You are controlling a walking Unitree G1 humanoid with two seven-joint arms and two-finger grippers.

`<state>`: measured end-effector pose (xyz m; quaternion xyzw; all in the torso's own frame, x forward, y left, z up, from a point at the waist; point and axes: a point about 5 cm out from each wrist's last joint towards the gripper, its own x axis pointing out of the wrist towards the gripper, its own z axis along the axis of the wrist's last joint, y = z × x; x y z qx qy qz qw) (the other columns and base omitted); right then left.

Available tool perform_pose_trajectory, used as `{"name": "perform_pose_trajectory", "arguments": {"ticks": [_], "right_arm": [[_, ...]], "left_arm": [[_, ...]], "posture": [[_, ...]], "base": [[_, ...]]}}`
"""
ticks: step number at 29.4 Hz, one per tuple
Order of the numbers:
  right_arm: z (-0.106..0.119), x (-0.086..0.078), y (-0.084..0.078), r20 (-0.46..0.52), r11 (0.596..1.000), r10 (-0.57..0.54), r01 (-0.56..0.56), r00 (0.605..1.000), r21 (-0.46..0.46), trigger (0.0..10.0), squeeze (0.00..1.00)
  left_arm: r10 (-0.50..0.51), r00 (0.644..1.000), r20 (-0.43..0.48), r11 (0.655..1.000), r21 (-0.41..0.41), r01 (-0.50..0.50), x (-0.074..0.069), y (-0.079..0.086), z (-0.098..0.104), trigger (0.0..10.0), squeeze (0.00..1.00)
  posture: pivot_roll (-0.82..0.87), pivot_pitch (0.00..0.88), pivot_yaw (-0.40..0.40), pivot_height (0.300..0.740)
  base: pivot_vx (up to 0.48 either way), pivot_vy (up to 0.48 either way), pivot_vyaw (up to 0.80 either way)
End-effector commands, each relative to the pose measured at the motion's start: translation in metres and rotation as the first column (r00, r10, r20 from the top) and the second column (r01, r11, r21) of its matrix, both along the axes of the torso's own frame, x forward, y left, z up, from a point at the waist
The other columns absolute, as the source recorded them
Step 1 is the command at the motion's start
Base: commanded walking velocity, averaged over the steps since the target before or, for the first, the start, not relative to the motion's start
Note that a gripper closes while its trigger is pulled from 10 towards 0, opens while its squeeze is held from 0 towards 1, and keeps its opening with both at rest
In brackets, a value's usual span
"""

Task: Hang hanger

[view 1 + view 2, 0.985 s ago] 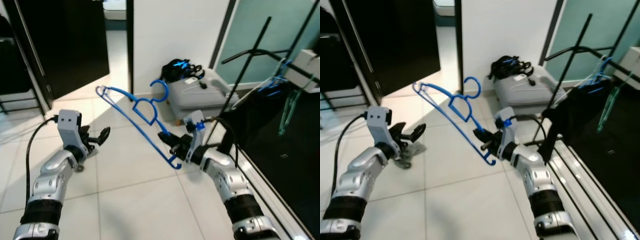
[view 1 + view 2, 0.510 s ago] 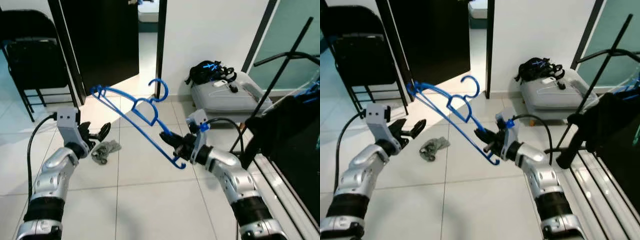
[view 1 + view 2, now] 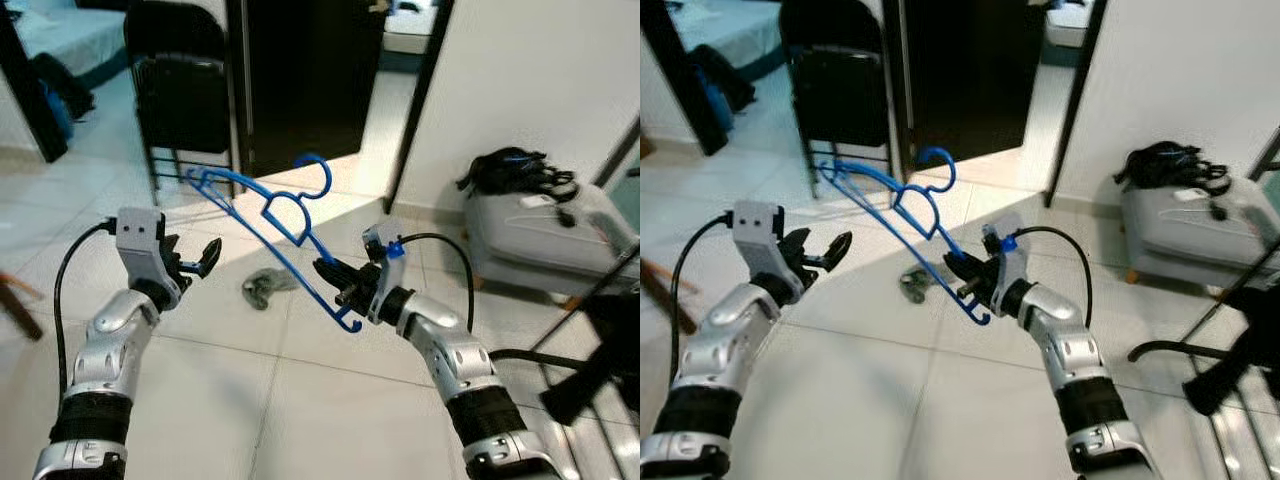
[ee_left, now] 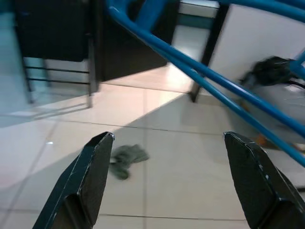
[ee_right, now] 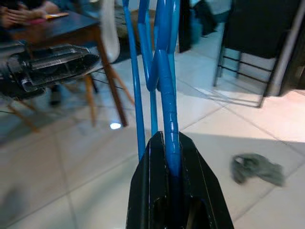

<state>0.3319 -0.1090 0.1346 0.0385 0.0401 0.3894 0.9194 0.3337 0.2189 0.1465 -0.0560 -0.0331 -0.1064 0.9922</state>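
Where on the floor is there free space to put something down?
Bare tiles lie between the two arms, nearer than the grey rag. It is clear of the black chair, and of the grey padded seat against the wall.

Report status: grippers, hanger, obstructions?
Right gripper shut on blue hanger, held aloft. Left gripper open, empty. Grey rag on floor tiles ahead, black folding chair beyond.
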Motion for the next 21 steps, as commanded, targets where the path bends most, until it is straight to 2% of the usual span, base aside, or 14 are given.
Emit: {"name": "perform_pose_trajectory", "arguments": {"ticks": [1, 4, 10, 21], "right_arm": [[-0.0001, 0.0003, -0.0078, -0.001, 0.999, -0.035, 0.035, 0.999, 0.000, 10.0, 0.00], [-0.0019, 0.0013, -0.0112, 0.001, 0.998, -0.068, 0.068, 0.998, -0.005, 10.0, 0.00], [-0.0034, 0.0051, -0.0161, -0.046, 0.991, -0.131, 0.132, 0.990, 0.008, 10.0, 0.00], [-0.0004, 0.0019, -0.0137, -0.023, 0.994, -0.112, 0.113, 0.993, 0.005, 10.0, 0.00]], "left_arm": [[0.030, 1.000, 0.008, 0.999, -0.020, -0.030, -0.0029, 0.0061, -0.0016, 10.0, 0.00], [0.059, 0.998, 0.016, 0.997, -0.040, -0.059, -0.0056, 0.0109, -0.0005, 10.0, 0.00], [0.077, 0.997, 0.022, 0.996, -0.042, -0.076, -0.0077, 0.0128, 0.0006, 10.0, 0.00], [0.078, 0.997, 0.028, 0.996, -0.045, -0.077, -0.0084, 0.0105, 0.0002, 10.0, 0.00]], "posture": [[0.05, 0.000, -0.038, 0.740], [0.06, 0.000, -0.041, 0.740], [0.06, 0.000, -0.048, 0.740], [0.04, 0.000, -0.050, 0.740]], "base": [[0.289, 0.000, 0.77], [0.480, 0.000, 0.71], [0.480, 0.000, 0.00], [0.480, 0.000, 0.00]]}}
